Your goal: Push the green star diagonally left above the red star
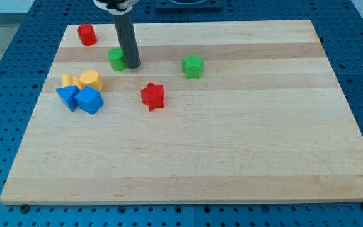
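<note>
The green star (193, 65) lies on the wooden board (232, 139), up and to the right of the red star (152, 96). My tip (133, 65) rests on the board well to the left of the green star, right beside a second green block (116, 58) of unclear shape. The tip is up and to the left of the red star and touches neither star.
A red cylinder (86, 34) stands near the board's top left corner. At the left edge sits a cluster: a yellow hexagonal block (69, 81), a yellow block (91, 80), a blue triangular block (67, 97) and a blue block (90, 100).
</note>
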Controlling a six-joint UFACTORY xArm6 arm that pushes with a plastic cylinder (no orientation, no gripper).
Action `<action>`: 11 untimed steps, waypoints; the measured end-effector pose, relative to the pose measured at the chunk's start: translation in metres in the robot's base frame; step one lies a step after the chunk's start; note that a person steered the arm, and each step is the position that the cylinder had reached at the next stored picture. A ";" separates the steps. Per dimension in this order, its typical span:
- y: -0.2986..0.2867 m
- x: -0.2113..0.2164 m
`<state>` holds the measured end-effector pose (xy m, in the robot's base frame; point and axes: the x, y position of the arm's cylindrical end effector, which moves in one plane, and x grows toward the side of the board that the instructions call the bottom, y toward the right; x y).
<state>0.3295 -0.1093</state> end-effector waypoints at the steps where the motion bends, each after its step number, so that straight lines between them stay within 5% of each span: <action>1: 0.082 -0.028; 2: 0.147 -0.022; 3: 0.148 0.016; 4: 0.108 0.035; 7: 0.090 -0.001; 9: 0.050 0.036; 11: 0.161 0.075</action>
